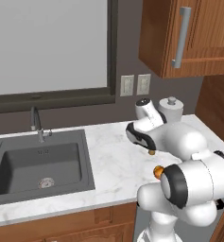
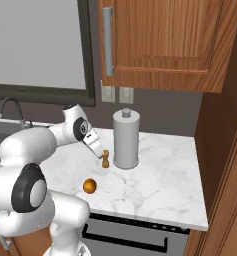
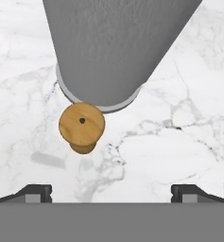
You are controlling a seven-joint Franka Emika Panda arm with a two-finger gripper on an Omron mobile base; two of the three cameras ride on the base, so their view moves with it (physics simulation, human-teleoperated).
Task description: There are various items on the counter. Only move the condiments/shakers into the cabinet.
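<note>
Spread wide and empty, the gripper [image 3: 111, 191] hangs above the upright wooden shaker [image 3: 81, 125] (just beside the grey canister [image 3: 114, 47]), which sits left of centre between its fingertips.

tan shaker [image 3: 81, 126], grey canister [image 2: 126, 139], white-veined counter [image 2: 165, 185]

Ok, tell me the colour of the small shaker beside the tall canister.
Tan wood: the small wooden mill-shaped shaker with a dark centre hole, clearest in the hand view.

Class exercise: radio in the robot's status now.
Gripper open, empty, above counter. Wooden shaker upright, not gripped. Grey canister close behind it.
</note>
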